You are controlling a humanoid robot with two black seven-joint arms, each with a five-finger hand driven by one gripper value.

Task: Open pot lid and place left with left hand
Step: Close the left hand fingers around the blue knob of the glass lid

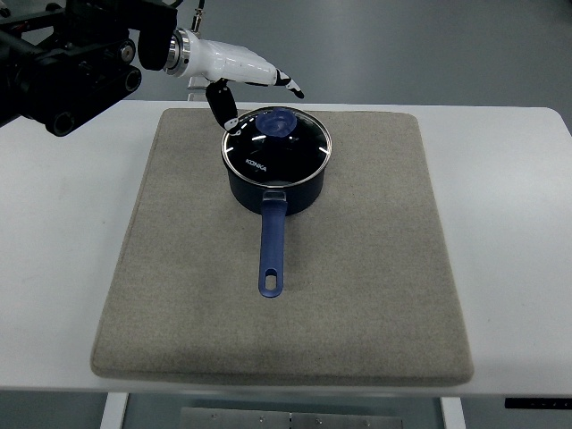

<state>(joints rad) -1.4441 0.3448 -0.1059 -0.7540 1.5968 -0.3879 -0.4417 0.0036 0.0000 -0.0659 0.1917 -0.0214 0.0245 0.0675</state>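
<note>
A: Where is the left hand (246, 76)?

B: Its arm enters from the upper left corner, and the white hand hangs above the far edge of the mat (179, 286). Its fingers (288, 83) stretch out toward three o'clock, and a dark thumb (221, 104) drops down toward six o'clock. The hand is spread fairly wide and holds nothing.

A: And the lid (277, 147) relative to it?

B: The lid lies at about five o'clock from the hand, very near. The thumb tip sits just at the lid's rim at ten o'clock; I cannot tell whether it touches. The outstretched fingers end above and just beyond the lid's far edge.

A: Is the lid still on?

B: Yes. It is a glass lid with a metal rim, seated flat on the pot (273, 192). Its blue knob (279, 123) shows toward twelve o'clock of the lid's centre and is clear of the fingers.

A: How does the pot lie?

B: It is dark blue and stands upright on the far half of the grey mat, a little left of the middle. Its blue handle (272, 246) points straight toward six o'clock, flat over the mat, with a hanging slot at its end.

A: What is beneath?

B: The mat rests on a white table (518, 223), which shows on every side of it.
</note>
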